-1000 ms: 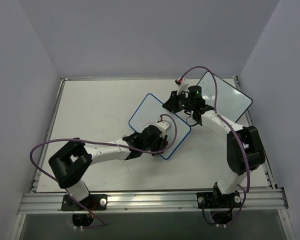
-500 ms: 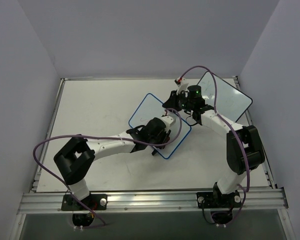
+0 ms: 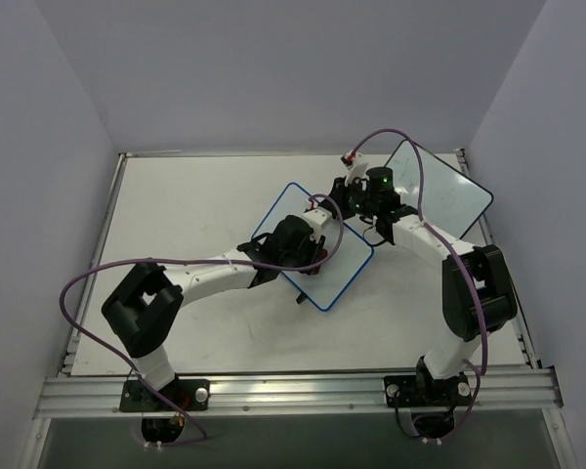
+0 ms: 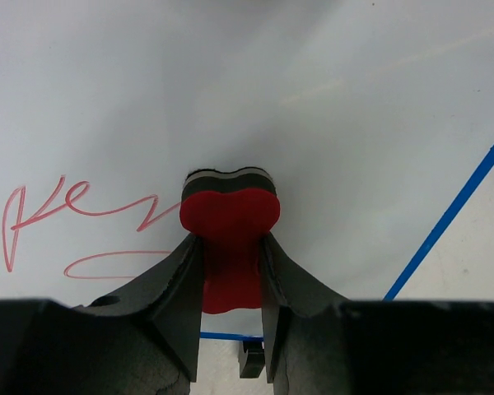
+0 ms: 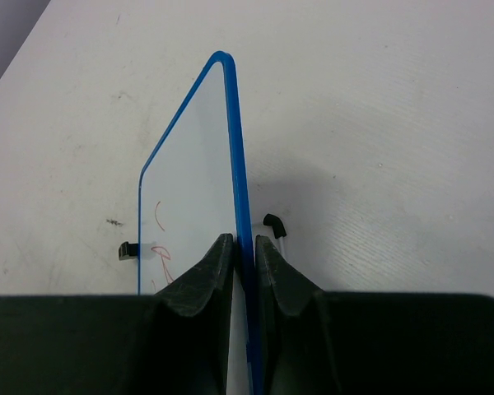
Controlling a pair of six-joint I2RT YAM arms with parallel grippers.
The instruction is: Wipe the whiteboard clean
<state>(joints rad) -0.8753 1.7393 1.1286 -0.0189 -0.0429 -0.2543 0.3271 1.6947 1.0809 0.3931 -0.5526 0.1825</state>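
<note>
Glossy smooth whiteboard (image 4: 148, 90); matt foam eraser (image 4: 229, 216).

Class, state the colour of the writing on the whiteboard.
Red writing, clearest in the left wrist view.

Only a red scrawl (image 4: 82, 210) on the whiteboard (image 4: 272, 123); it looks like 'Ken', partly hidden.

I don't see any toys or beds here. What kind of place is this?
Probably a robot testing lab: plain walls box in a white table, two robot arms are bolted to a metal rail, one holding an eraser at a whiteboard.
</note>
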